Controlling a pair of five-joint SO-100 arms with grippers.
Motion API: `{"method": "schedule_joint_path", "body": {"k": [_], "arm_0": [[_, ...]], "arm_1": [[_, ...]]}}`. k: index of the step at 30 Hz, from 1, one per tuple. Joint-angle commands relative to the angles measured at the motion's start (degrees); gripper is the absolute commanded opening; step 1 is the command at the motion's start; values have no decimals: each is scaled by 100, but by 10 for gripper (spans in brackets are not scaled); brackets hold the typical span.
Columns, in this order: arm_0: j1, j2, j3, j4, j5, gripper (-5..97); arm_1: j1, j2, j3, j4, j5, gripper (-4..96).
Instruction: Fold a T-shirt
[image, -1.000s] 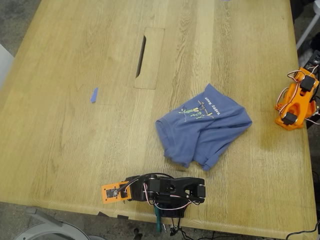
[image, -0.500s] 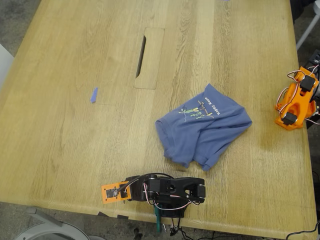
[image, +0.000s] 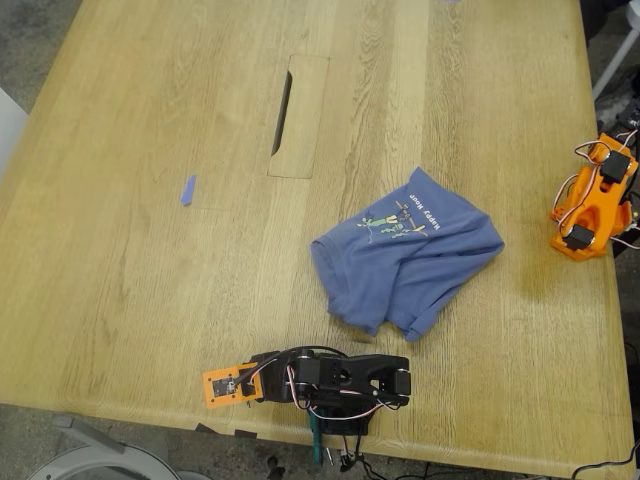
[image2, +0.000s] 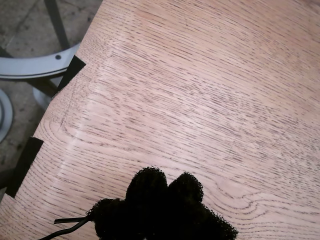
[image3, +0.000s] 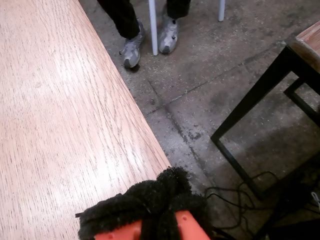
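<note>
- Broadly, one pale oak wooden table (image: 150, 300).
- One rumpled slate-blue cotton T-shirt (image: 420, 255) lying right of centre in the exterior view, long axis 8 to 2 o'clock.
- Two arms. My first gripper (image2: 162, 182) parked with the shirt at 1 o'clock, likely nearer. My second gripper (image3: 160, 200) parked with it at 8 o'clock. Pads pressed together on nothing.
- One small blue tape scrap (image: 188, 190).

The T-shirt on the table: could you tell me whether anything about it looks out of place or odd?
Yes. The T-shirt lies crumpled in a loose, uneven heap on the wooden table, its printed chest facing up and skewed to the table's edges, not spread flat. A small blue tape scrap lies apart, toward the exterior view's left.
</note>
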Motion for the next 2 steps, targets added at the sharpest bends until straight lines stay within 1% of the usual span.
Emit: {"method": "schedule_joint_path", "body": {"k": [1,2], "arm_0": [[-62,624,-79,35,-53,-1],[-62,624,-79,35,-62,-1]], "arm_1": [[-18,35,387,-35,-9,2],[-35,35,387,-26,-9,2]]}}
